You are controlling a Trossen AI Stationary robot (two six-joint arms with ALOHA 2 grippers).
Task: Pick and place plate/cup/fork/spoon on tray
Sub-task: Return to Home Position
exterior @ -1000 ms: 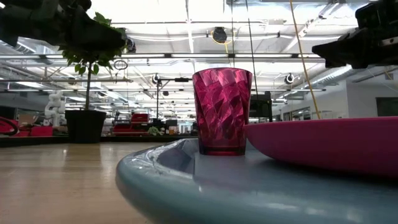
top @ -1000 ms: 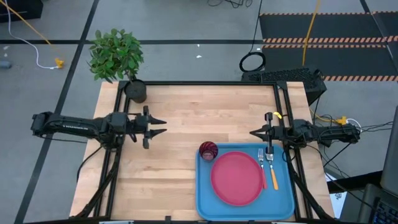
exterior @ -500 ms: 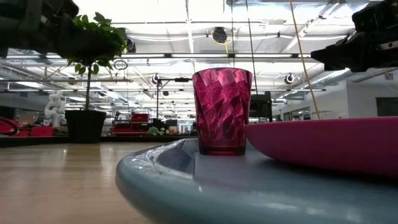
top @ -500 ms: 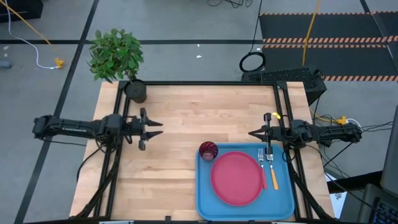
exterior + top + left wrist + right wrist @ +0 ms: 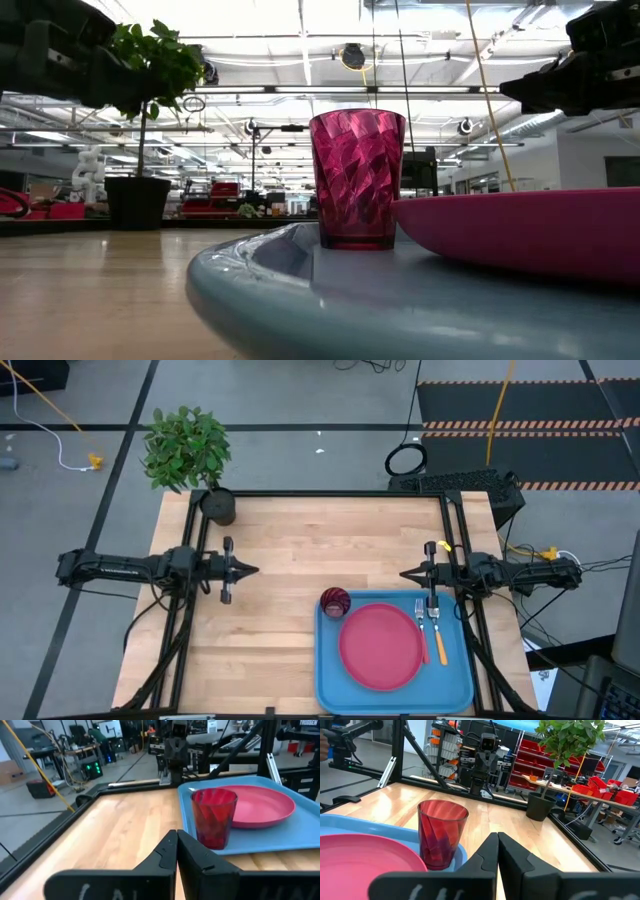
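Observation:
The light-blue tray [image 5: 330, 680] lies at the table's near right. On it rest the pinkish-red plate [image 5: 380, 645], the dark red cup [image 5: 335, 601] standing upright at the tray's far left corner, the fork [image 5: 421, 628] and the orange-handled spoon [image 5: 437, 635] right of the plate. The cup also shows in the low view [image 5: 357, 178] and both wrist views [image 5: 214, 817] [image 5: 442, 832]. My left gripper [image 5: 252, 569] is shut and empty above the table's left side. My right gripper [image 5: 404, 574] is shut and empty, above the table just beyond the tray's far edge.
A potted plant [image 5: 190, 455] stands at the table's far left corner, its dark pot [image 5: 217, 506] on the wood. Bare wooden tabletop [image 5: 300, 550] lies between the two grippers. A black frame [image 5: 330, 494] runs along the table's edges.
My left gripper has drawn back toward the table's left edge and its fingers have shut. My right gripper has kept still. The things on the tray have not moved.

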